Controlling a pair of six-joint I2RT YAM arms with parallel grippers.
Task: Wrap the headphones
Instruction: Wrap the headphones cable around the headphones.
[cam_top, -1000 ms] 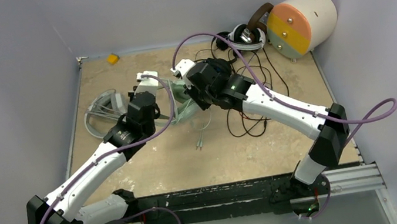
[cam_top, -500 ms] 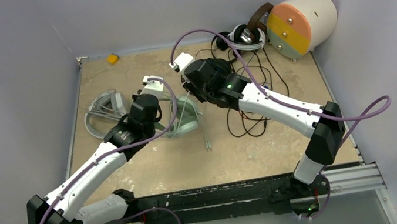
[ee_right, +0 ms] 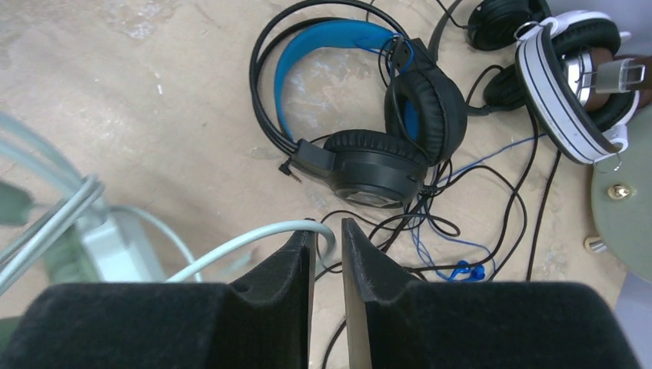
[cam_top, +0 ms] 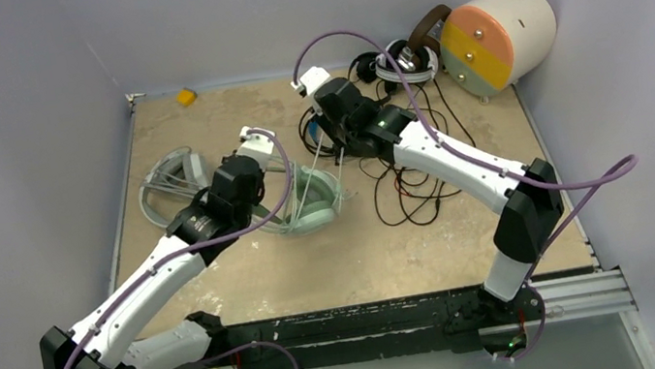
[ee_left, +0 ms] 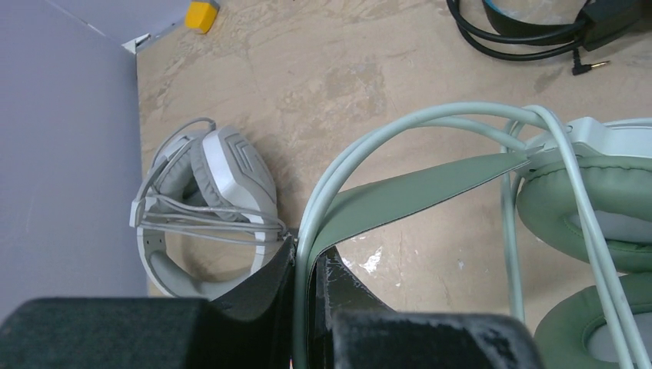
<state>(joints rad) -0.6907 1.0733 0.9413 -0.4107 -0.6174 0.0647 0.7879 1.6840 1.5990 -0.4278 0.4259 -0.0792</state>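
Well, over the middle of the table [cam_top: 364, 257] hang the mint-green headphones [cam_top: 316, 211]. The left gripper [ee_left: 304, 257] pinches their headband [ee_left: 430, 192] tight. The right gripper [ee_right: 327, 238] has its fingers a little apart, with the thin green cable [ee_right: 238, 246] between them.

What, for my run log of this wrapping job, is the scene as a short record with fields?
left gripper: shut on the mint headset, at its band
right gripper: jaws slightly apart, mint cable at the tips
white-grey headset: far left, cable wound across it
black-blue headset: ahead of right gripper, cable loose
black-white headset: beside the cylinder, among tangled cables
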